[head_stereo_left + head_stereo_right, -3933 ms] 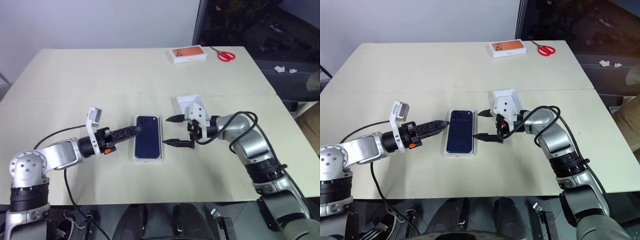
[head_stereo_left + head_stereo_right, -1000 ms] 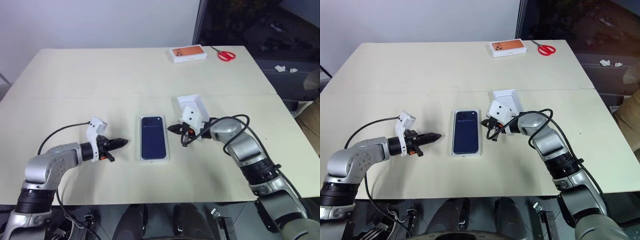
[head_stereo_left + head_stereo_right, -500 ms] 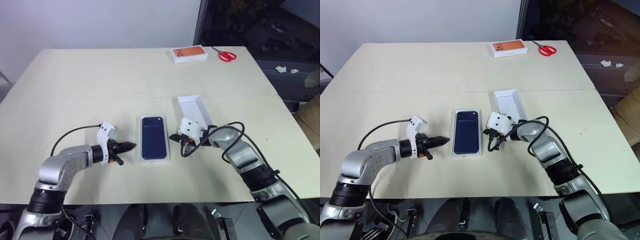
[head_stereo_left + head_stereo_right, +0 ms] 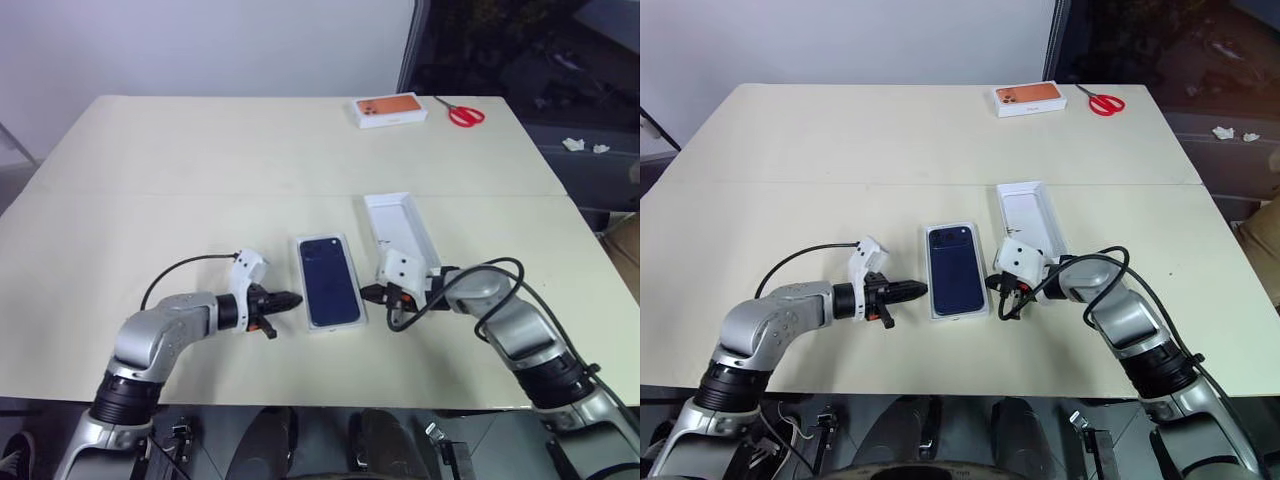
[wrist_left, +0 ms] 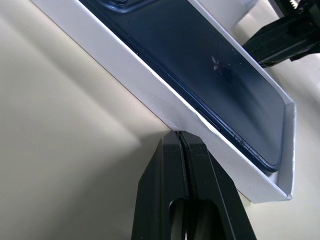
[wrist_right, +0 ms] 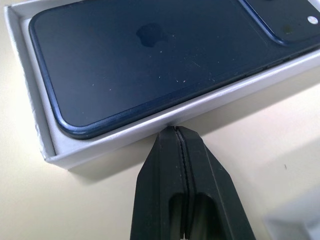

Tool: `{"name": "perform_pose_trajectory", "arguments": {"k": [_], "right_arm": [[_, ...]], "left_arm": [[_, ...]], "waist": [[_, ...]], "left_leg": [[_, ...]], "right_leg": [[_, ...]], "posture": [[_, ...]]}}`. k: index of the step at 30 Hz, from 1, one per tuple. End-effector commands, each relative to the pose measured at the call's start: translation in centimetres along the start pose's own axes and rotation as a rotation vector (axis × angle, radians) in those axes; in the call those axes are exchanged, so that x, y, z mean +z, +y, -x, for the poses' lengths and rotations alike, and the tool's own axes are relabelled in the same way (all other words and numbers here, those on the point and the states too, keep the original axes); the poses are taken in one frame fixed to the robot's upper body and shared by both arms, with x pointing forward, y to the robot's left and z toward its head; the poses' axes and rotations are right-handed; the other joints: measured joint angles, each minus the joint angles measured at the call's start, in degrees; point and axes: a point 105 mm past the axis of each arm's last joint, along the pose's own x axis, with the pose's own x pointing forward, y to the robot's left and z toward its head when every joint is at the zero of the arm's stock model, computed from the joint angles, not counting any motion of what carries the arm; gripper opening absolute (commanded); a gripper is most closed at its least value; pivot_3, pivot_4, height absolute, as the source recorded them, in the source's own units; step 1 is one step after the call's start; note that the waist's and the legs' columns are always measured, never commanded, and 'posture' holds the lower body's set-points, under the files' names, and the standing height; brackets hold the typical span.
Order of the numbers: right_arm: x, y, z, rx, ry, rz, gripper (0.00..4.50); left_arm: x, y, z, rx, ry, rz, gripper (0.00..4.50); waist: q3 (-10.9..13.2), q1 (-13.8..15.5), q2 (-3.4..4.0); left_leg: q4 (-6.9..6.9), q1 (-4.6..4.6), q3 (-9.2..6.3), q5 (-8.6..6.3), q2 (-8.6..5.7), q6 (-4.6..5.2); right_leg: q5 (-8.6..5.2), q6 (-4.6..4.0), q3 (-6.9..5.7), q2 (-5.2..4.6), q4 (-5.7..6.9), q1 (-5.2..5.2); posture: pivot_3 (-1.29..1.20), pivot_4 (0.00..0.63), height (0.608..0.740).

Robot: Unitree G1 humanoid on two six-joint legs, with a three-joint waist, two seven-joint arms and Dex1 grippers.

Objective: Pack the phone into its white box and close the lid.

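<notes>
the phone [image 4: 957,266] lies face down inside the box [image 4: 937,312], camera cluster toward the far end, so the packing half looks done and only the lid [image 4: 1031,216] remains. the box sits on the desk [image 4: 840,150] in the middle, between the two arms. the left fingers [image 4: 916,289] are pressed together with nothing between them, tip touching the box's left long wall; the right fingers [image 4: 990,280] are likewise closed and empty, tip at the right long wall. closed tips on opposite walls probably serve as pushers, squaring the box and steadying it rather than grasping it. the lid lies open side up just beside the box on the right, near the right arm, so that arm seems best placed to fetch it. it needs flipping before it goes on
</notes>
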Motion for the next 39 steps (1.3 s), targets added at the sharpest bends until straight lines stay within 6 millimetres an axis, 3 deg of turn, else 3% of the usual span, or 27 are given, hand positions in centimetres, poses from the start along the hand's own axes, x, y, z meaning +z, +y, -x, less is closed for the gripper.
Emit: {"name": "perform_pose_trajectory", "arguments": {"k": [1,8,16,21,23,24,27,33,34,39], "right_arm": [[0.2,0.5,0.8,0.013,-0.005,-0.003,0.00],[-0.3,2.0,1.5,0.049,0.014,-0.040,0.00],[-0.7,1.2,1.4,0.002,0.033,-0.029,0.00],[-0.5,0.9,2.2,0.008,0.045,0.006,0.00],[-0.2,0.2,3.3,0.007,0.045,0.001,0.00],[0.1,-0.3,4.1,-0.001,0.035,-0.019,0.00],[0.9,-1.2,5.4,-0.008,0.005,-0.093,0.90],[3.6,-3.2,5.9,-0.053,-0.054,-0.060,3.91],[4.1,-3.6,5.8,-0.070,-0.066,-0.062,4.37],[5.5,-7.9,4.6,-0.307,-0.049,-0.069,4.44]], "left_arm": [[-1.7,-1.7,-1.7,-0.079,0.065,0.040,0.05],[-1.9,-2.4,-2.5,-0.102,0.071,0.046,0.05],[-2.0,-2.3,-2.3,-0.099,0.078,0.036,0.05],[-1.2,-1.3,-0.6,-0.065,0.052,0.038,0.05],[-0.8,-0.7,0.5,-0.047,0.038,0.039,0.05],[-0.3,-0.3,1.4,-0.034,0.014,0.040,0.28],[0.6,0.8,3.1,0.002,-0.031,0.052,1.29],[2.8,2.6,6.2,0.064,-0.074,-0.048,4.30],[3.2,2.7,6.5,0.066,-0.084,-0.061,4.50],[5.0,2.4,7.0,0.047,-0.148,-0.124,4.50]], "waist": [[0.0,0.0,0.00],[0.0,0.0,0.00],[0.0,-0.1,0.00],[0.0,-0.2,0.00],[0.0,-0.3,0.00],[0.0,-0.3,0.00],[0.1,-0.7,0.02],[0.1,-0.9,0.05],[0.1,-0.9,0.04],[0.1,-0.9,0.05]], "left_leg": [[0.00,0.01,0.00,-0.01,-0.01,0.01],[0.02,0.03,-0.02,-0.03,-0.02,0.05],[0.02,0.09,-0.02,-0.03,-0.02,0.05],[0.01,0.10,-0.02,-0.03,-0.01,0.05],[0.00,0.09,-0.02,-0.03,-0.01,0.05],[0.00,0.07,-0.02,-0.03,-0.01,0.05],[0.00,0.06,-0.02,-0.03,0.05,0.05],[-0.06,0.06,-0.02,-0.03,0.14,0.05],[-0.06,0.01,-0.01,-0.03,0.13,0.05],[-0.03,-0.05,0.00,-0.02,0.13,0.03]], "right_leg": [[0.00,0.00,-0.01,-0.01,-0.03,0.03],[0.00,0.01,-0.04,-0.02,-0.09,0.10],[0.00,0.01,-0.04,-0.01,-0.10,0.15],[0.00,0.01,-0.04,-0.01,-0.10,0.15],[0.00,0.01,-0.03,0.00,-0.10,0.13],[0.00,0.01,-0.03,0.00,-0.10,0.10],[0.00,0.01,-0.03,0.03,-0.09,0.07],[0.00,0.00,-0.04,0.09,-0.08,0.02],[0.00,0.00,-0.04,0.08,-0.08,-0.02],[0.00,0.00,-0.03,0.06,-0.08,-0.10]], "posture": [[0.00,0.150,0.740],[0.00,0.150,0.740],[0.00,0.150,0.740],[0.00,0.150,0.740],[0.00,0.150,0.740],[0.00,0.150,0.740],[0.00,0.150,0.740],[0.00,0.150,0.740],[0.00,0.150,0.740],[0.00,0.150,0.740]]}}
